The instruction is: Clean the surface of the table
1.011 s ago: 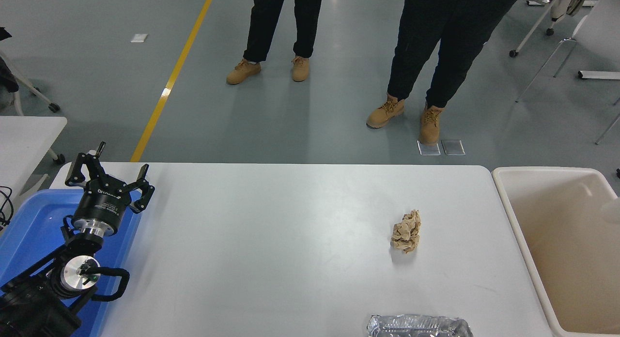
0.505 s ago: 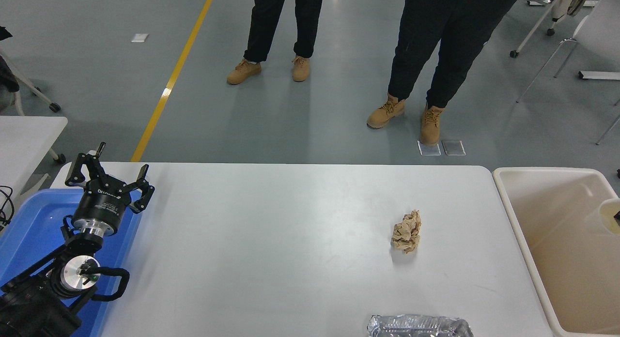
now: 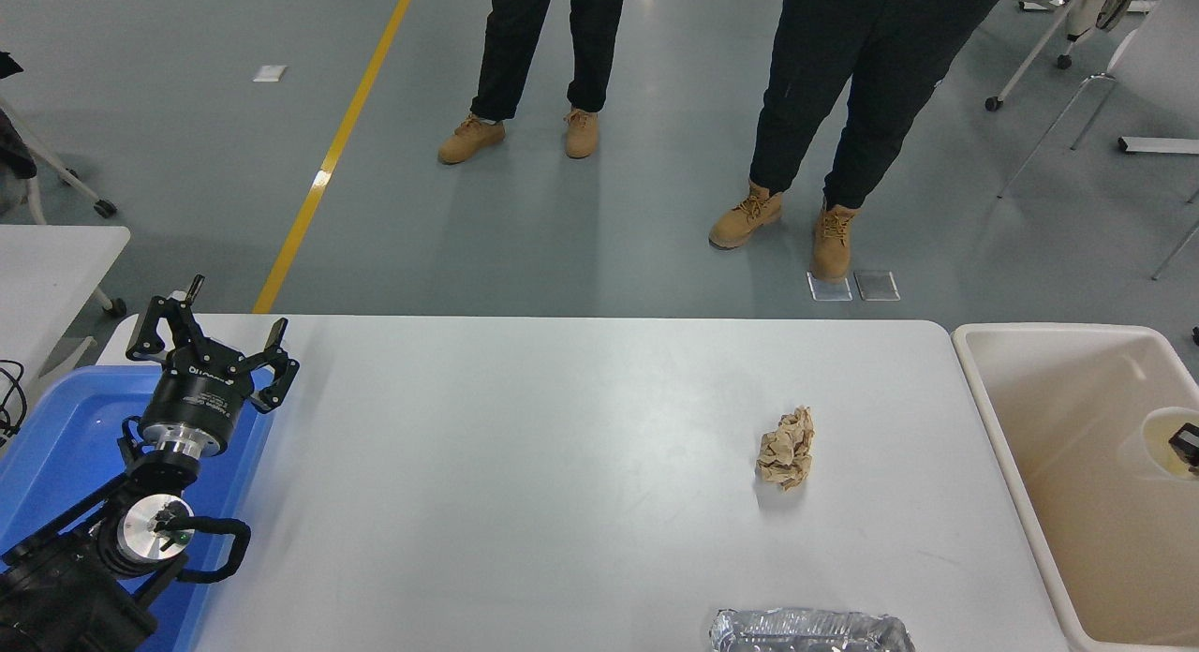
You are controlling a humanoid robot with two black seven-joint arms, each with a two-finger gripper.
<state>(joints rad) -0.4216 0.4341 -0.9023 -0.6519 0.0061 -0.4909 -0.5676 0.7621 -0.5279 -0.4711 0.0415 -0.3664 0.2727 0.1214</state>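
Right hand [image 3: 1188,443] barely shows at the right edge over the beige bin [image 3: 1058,465], a pale cup-like thing at it; whether it pinches that, I cannot tell. Left hand [image 3: 208,338] sits spread above the blue tray [image 3: 56,427]. On the white bench [image 3: 525,465] remain a crumpled paper ball [image 3: 786,448] and foil tray [image 3: 810,630]; best release low inside the bin, then take the paper. Two people stand beyond on grey floor.
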